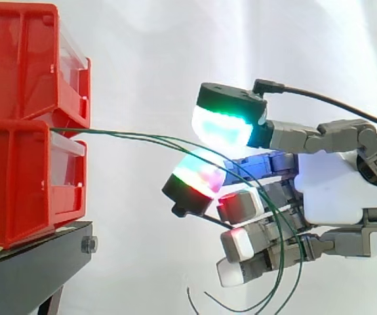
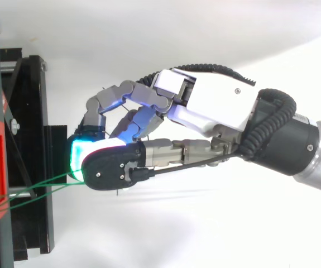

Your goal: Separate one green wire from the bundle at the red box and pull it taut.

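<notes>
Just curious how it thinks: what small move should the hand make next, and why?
Probably draw the hand away from the red bins: at least two green wires run together from the bins to it, sagging, none singled out or taut.

Red bins (image 1: pixel 18 118) on a black stand (image 1: pixel 24 275), thin green wires (image 1: pixel 109 134), grey-and-white hand (image 1: pixel 329 187) with green-glowing pads (image 1: pixel 221 128).

Green wires (image 1: pixel 129 136) stretch from stacked red bins (image 1: pixel 18 98) at frame left to the hand (image 1: pixel 329 187) at right. Loose ends dangle lower centre.
</notes>
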Robot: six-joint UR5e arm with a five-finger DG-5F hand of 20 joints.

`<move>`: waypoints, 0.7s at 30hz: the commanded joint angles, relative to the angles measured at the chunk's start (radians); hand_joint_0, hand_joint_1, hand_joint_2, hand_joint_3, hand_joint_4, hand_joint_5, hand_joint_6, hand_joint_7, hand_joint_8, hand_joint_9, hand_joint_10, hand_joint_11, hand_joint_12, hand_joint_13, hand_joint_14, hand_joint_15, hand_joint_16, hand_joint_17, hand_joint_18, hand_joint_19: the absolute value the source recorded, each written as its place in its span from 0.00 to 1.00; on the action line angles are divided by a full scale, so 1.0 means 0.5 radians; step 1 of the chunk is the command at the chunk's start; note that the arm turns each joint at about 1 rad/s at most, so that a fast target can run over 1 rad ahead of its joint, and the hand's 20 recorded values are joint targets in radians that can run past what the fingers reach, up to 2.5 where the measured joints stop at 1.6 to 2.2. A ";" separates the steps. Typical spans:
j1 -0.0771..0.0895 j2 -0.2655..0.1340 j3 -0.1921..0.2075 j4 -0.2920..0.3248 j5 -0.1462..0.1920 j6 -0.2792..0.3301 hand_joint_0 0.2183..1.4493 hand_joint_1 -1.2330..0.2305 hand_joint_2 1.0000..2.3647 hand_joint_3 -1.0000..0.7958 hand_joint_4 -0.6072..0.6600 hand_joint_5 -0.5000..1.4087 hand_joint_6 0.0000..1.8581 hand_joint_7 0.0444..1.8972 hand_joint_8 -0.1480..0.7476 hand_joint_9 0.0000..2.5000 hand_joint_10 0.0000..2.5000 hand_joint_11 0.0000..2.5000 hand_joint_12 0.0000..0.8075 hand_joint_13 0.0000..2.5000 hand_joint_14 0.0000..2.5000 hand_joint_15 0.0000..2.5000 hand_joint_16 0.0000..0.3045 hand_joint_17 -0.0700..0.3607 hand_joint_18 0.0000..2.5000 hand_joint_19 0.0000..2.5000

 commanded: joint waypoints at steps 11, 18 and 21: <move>-0.003 -0.001 0.011 -0.006 0.003 0.019 0.32 0.39 0.02 0.46 0.52 0.17 0.48 0.51 0.47 0.46 0.01 0.46 0.43 0.37 0.01 0.30 0.19 0.46 0.26 0.29; 0.000 -0.001 0.011 -0.037 0.000 0.022 0.31 0.41 0.01 0.39 0.55 0.17 0.48 0.49 0.47 0.45 0.01 0.44 0.43 0.34 0.01 0.29 0.19 0.46 0.24 0.29; 0.000 -0.001 0.011 -0.040 0.000 0.040 0.29 0.45 0.01 0.32 0.56 0.17 0.47 0.48 0.47 0.46 0.01 0.43 0.44 0.35 0.01 0.28 0.19 0.46 0.24 0.29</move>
